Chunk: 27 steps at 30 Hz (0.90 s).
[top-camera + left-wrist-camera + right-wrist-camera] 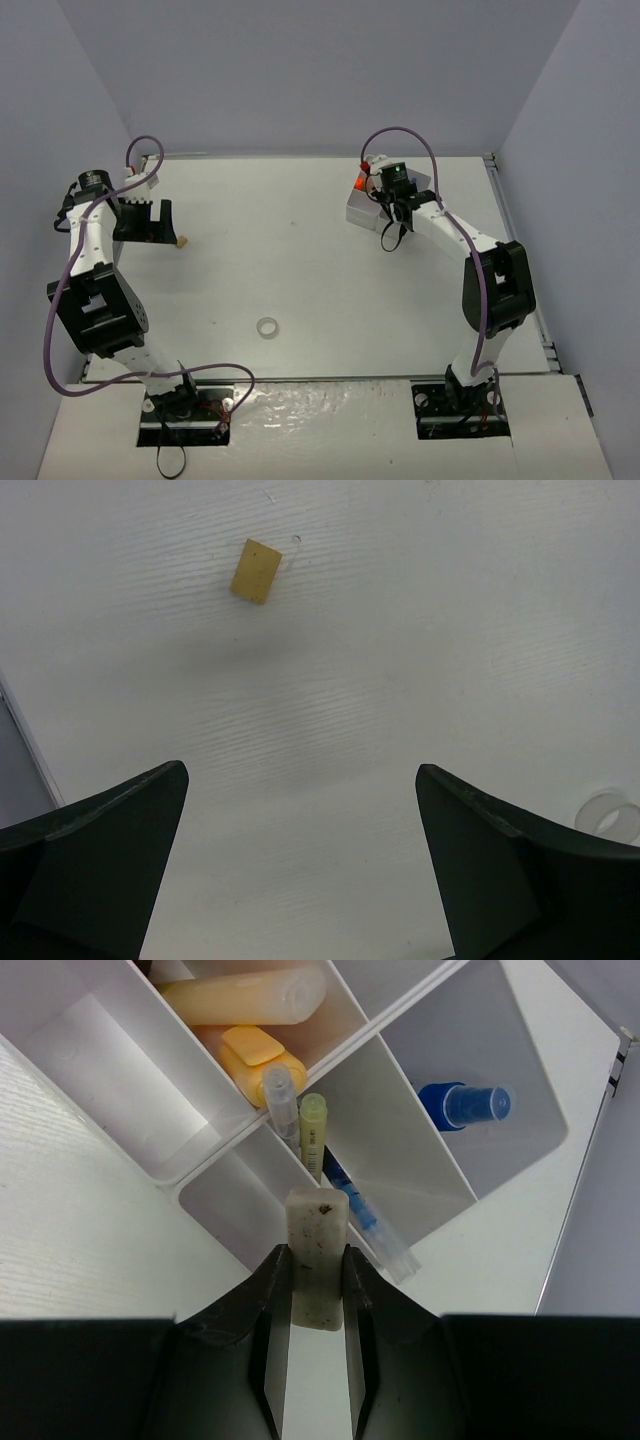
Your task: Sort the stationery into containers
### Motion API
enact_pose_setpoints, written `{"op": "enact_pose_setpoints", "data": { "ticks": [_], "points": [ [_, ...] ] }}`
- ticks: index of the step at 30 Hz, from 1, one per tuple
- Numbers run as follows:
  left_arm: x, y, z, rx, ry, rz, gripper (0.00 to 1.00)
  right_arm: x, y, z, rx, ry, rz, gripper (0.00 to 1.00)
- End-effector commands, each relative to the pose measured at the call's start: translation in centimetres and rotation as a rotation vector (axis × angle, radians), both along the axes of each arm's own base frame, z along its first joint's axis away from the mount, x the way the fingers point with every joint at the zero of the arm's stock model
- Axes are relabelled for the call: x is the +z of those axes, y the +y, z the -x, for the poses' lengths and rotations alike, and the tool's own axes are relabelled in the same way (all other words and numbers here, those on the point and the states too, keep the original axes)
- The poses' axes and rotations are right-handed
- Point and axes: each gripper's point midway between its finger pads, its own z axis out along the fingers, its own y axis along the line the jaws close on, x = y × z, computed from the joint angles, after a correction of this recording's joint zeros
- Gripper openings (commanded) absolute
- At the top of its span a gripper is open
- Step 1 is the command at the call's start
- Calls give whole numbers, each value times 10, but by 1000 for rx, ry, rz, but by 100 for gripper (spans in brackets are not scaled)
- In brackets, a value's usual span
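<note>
The right gripper (318, 1263) was clamped on the small grey block (318, 1222), its two dark fingers (272, 1295) pressed against the block's long sides so that it stood upright between them. It hung over the white tray (395, 1155), which sat on the far right part of the table (300, 270), above the compartment where thin sticks (312, 1130) and a blue pen lay against a divider; whether the block touched anything below could not be told. A neighbouring compartment held a blue-capped bottle (465, 1103) lying on its side, and another held pale yellow pieces (250, 998). At the far left, the left gripper (300, 772) hovered above the bare tabletop with its jaws spread wide apart and nothing between them. A small tan rectangular piece (256, 571) lay flat on the table just to its right, apart from the fingers. The clear tape ring (267, 327) lay alone near the middle of the table, towards the near edge, well apart from both arms and the tray.
</note>
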Motion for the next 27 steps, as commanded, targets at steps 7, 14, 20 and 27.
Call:
{"op": "enact_pose_setpoints", "data": {
  "ticks": [7,14,20,27],
  "points": [
    [16,2,-4,-19,-64,-27,97,6,11,-10,17,-31,-42,36],
    [18,1,-4,-24,-69,-28,97,6,7,-14,-2,-38,-13,46],
    [8,1,-7,-34,-49,-37,93,41,20,-11,16,-104,-102,48],
    [-48,15,-33,-81,123,-243,78,88,60,6,111,-188,-194,52]
  ]
}}
